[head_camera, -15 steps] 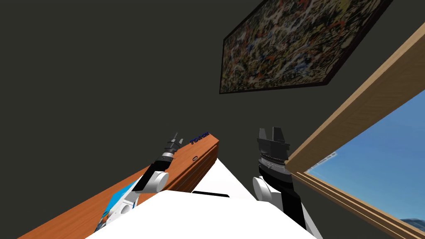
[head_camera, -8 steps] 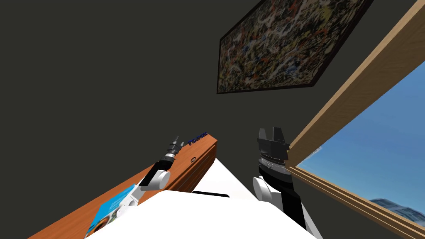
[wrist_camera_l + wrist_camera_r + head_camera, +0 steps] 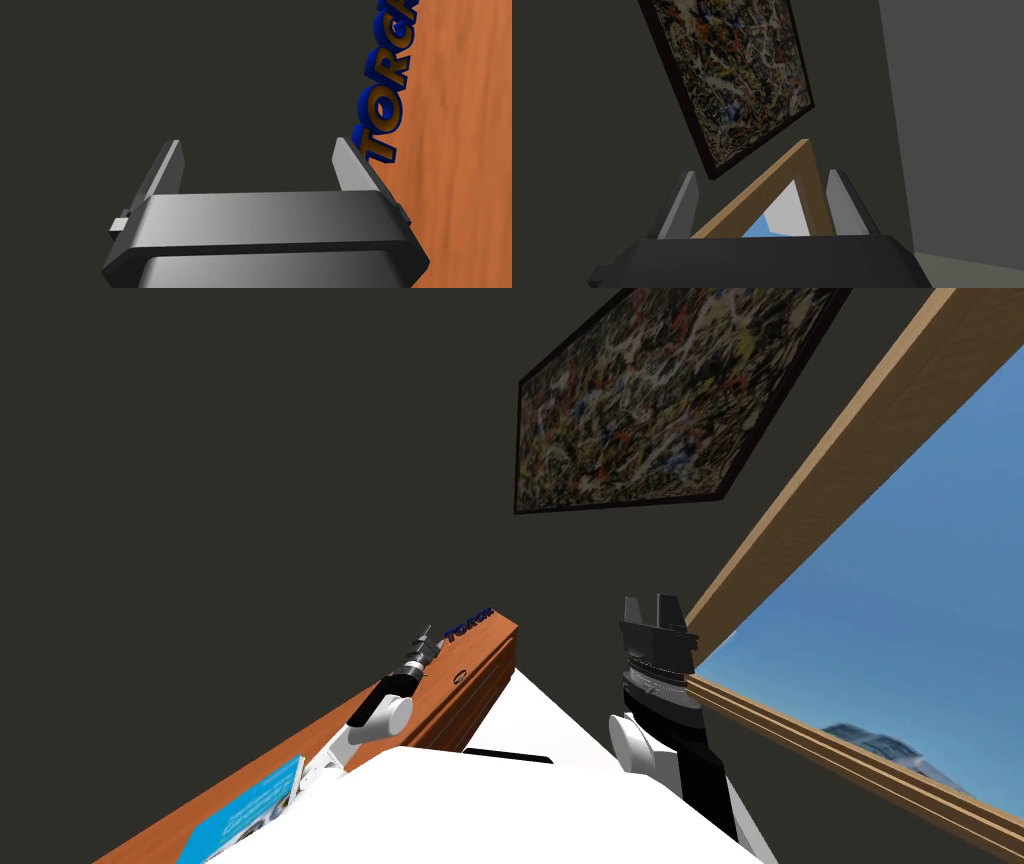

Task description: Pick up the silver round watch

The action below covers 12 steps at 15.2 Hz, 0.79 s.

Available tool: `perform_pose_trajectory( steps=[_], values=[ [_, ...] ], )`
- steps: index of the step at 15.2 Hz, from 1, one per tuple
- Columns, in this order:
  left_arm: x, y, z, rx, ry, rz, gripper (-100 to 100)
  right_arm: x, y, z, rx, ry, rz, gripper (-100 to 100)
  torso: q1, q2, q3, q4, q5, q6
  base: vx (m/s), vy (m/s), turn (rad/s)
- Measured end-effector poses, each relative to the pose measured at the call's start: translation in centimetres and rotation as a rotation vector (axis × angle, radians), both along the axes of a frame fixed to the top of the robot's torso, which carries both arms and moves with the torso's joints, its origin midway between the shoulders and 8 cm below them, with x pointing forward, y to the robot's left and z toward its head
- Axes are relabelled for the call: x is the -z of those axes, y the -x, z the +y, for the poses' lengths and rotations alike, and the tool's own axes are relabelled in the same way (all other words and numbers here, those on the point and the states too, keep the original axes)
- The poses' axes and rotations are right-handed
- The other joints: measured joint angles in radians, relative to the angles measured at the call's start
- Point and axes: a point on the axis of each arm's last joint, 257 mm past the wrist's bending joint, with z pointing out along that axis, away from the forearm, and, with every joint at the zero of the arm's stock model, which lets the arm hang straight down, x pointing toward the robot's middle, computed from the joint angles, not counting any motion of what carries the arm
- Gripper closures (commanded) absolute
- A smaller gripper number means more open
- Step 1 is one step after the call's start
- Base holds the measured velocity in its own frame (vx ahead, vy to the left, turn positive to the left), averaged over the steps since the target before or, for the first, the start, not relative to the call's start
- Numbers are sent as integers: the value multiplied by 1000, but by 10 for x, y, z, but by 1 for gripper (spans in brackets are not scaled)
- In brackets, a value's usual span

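Two open grippers by a table's end

The orange table [image 3: 300, 758] bears a book [image 3: 250, 810], letters [image 3: 382, 100] and, near them, the watch [image 3: 460, 676]. Left gripper [image 3: 427, 634] beside the letters and right gripper [image 3: 652, 604]: fingers spread, empty.

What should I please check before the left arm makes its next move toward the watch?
1. Left gripper open: ok.
2. Watch located on the wooden top: ok.
3. Watch inside left gripper: not ok; it faces the dark wall beside the blue letters.
4. Right gripper open, apart from the wooden top: ok.
5. Watch's colour confirmed silver: cannot tell.
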Motion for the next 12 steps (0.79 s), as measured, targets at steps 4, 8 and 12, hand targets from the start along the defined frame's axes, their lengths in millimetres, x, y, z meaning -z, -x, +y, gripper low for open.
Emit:
perform_pose_trajectory(
  steps=[4, 8, 12],
  values=[
    [37, -2, 6, -18, 94, 78, -100, 0, 0, 0, 0, 0, 0, 0, 0, 0, 0, 0, 0, -1, 5, 13, -104],
    [66, -3, 9, -35, 177, 138, -100, 0, 0, 0, 0, 0, 0, 0, 0, 0, 0, 0, 0, 0, 3, 10, -94],
    [99, -1, 14, -59, 264, 207, -100, 0, 0, 0, 0, 0, 0, 0, 0, 0, 0, 0, 0, -1, 4, 13, -116]
  ],
)
